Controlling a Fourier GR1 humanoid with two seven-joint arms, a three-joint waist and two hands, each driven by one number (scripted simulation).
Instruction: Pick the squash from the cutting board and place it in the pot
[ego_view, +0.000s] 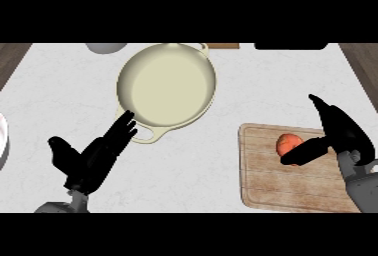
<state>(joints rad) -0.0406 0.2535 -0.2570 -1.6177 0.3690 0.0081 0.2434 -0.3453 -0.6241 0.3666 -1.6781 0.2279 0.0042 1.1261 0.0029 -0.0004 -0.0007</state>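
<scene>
1. At 7 o'clock, nearest to us, the left hand (88, 160) rises on its grey forearm over the white counter (192, 170). Its fingers (122, 127) are straight and lie close together, pointing to 1 o'clock, with the thumb spread out to the left. It holds nothing.
2. At 4 o'clock lies the wooden cutting board (288, 185), with its long side going from near to far.
3. The right hand (341, 132) is at 3 o'clock, over the far right corner of the board. Its fingers (325, 107) are straight and point to 11 o'clock. Its thumb (301, 154) is spread wide towards 8 o'clock. The hand is not closed on anything.
4. The orange squash (288, 142) is on the far part of the board, just beside the right hand, at its left. The thumb crosses the near edge of the squash; we cannot tell whether it touches.
5. The cream oval pot (166, 85) stands at 11 o'clock, well apart from the board. Nothing is inside it. The tips of the left hand's fingers reach its near handle (145, 136) in the view; we cannot tell if they touch.
6. At the far edge a grey round thing (107, 47) is at 11 o'clock, and a black thing (291, 46) at 1 o'clock.
</scene>
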